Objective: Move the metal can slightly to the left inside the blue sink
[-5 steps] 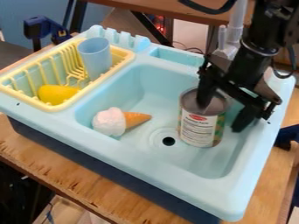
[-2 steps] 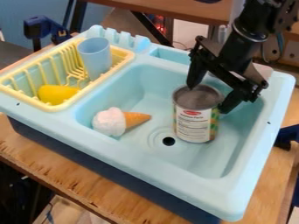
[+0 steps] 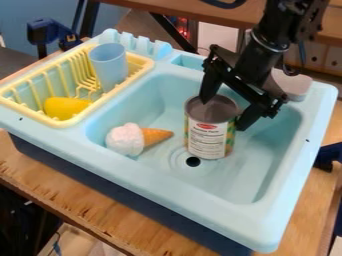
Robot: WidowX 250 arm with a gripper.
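Your tool point(image 3: 224, 115) is open, its fingers spread about the upper part of the tin can point(image 3: 208, 137), which stands upright in the light-blue sink point(image 3: 280, 220), beside the drain hole point(image 3: 193, 161).

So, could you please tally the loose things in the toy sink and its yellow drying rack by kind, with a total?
Cans: 1, the can standing in the sink
Ice cream cones: 1, the toy cone lying in the sink
Cups: 1, the blue cup in the rack
Yellow toys: 1, the yellow toy in the rack
Total: 4
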